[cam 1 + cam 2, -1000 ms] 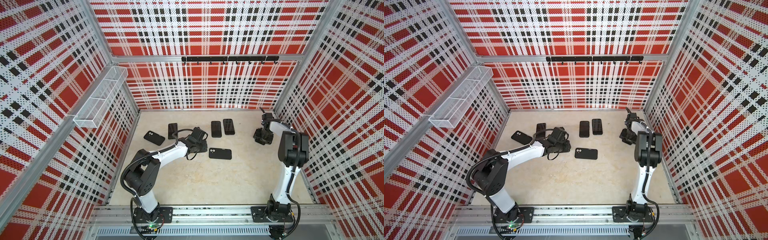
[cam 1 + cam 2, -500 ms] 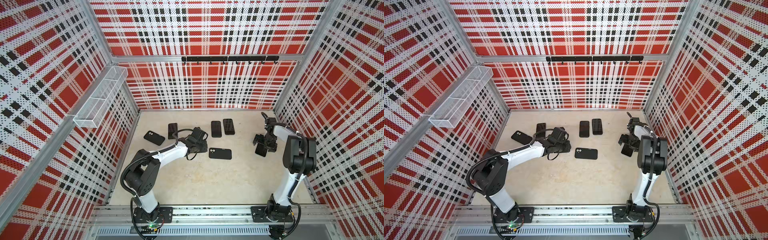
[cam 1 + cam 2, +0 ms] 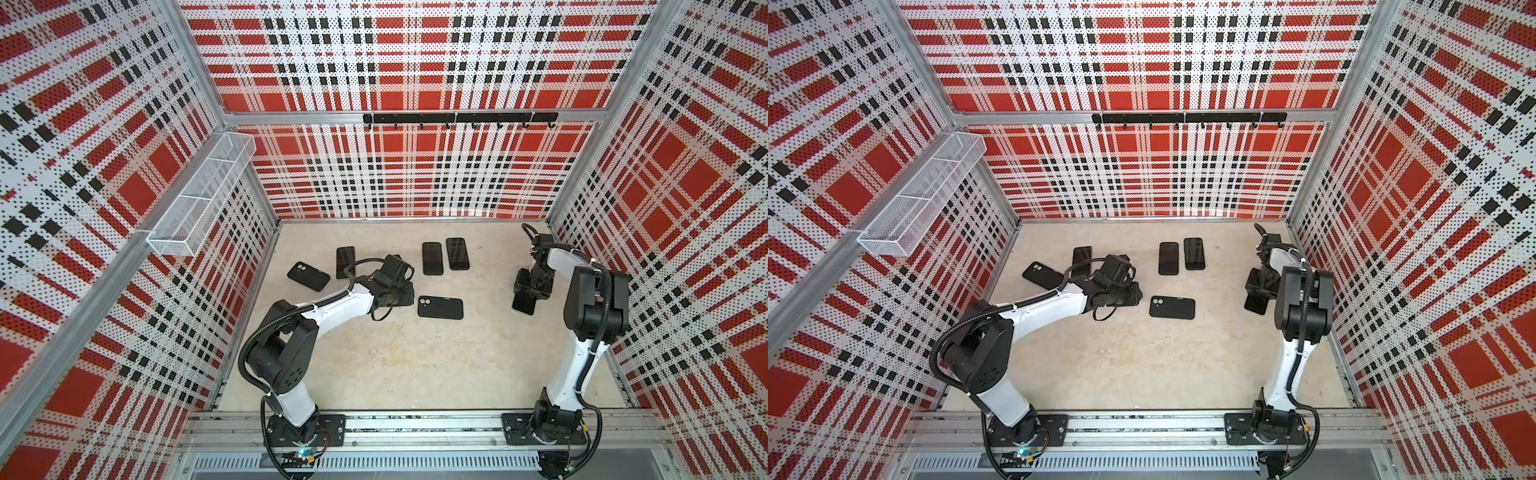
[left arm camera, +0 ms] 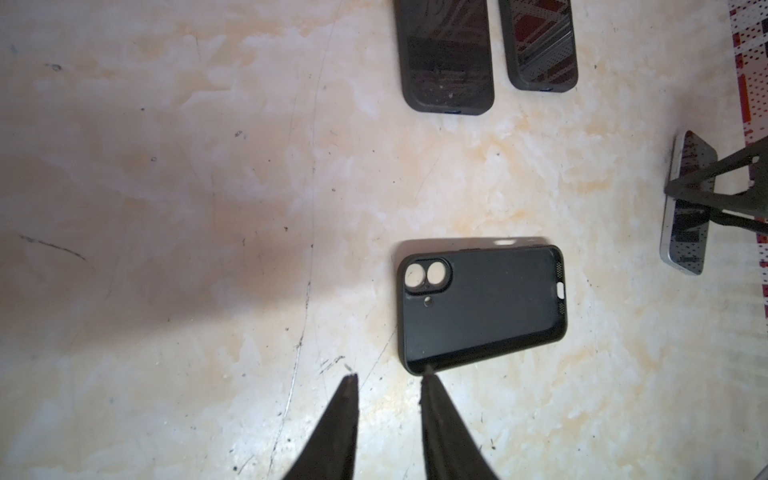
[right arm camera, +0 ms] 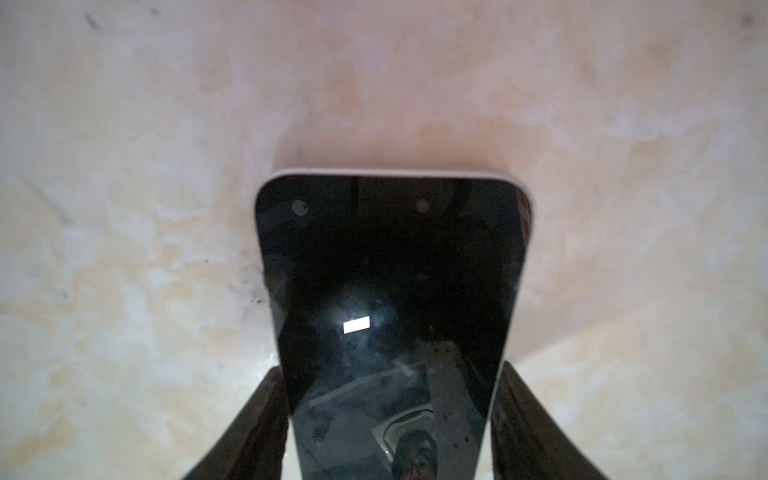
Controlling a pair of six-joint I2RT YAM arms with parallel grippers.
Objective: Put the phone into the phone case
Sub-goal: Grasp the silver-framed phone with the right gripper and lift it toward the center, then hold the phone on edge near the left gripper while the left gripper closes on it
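An empty black phone case [image 3: 440,308] [image 3: 1172,308] lies hollow side up in the middle of the floor, camera cut-out to the left. My left gripper [image 4: 390,375] [image 3: 409,296] hovers near the case's left end. It is open by a narrow gap with nothing between the fingers, and neither fingertip [image 4: 428,376] touches the rim of the case [image 4: 482,303]. The phone [image 5: 390,249] [image 3: 523,305] [image 3: 1255,305] has a silver edge and a dark screen. It is at the right, and my right gripper [image 5: 390,369] [image 3: 530,291] is shut on its two long edges. The phone [image 4: 685,232] also shows in the left wrist view.
Two dark phones in cases [image 3: 432,258] [image 3: 457,253] lie side by side behind the empty case. Another phone [image 3: 345,262] and a second black case [image 3: 308,276] lie at the back left. A wire basket [image 3: 199,199] hangs on the left wall. The right wall stands close to my right arm.
My right gripper has moved forward from the back right corner, opened wide over the phone and closed onto its edges. The left arm and the empty case have stayed put.
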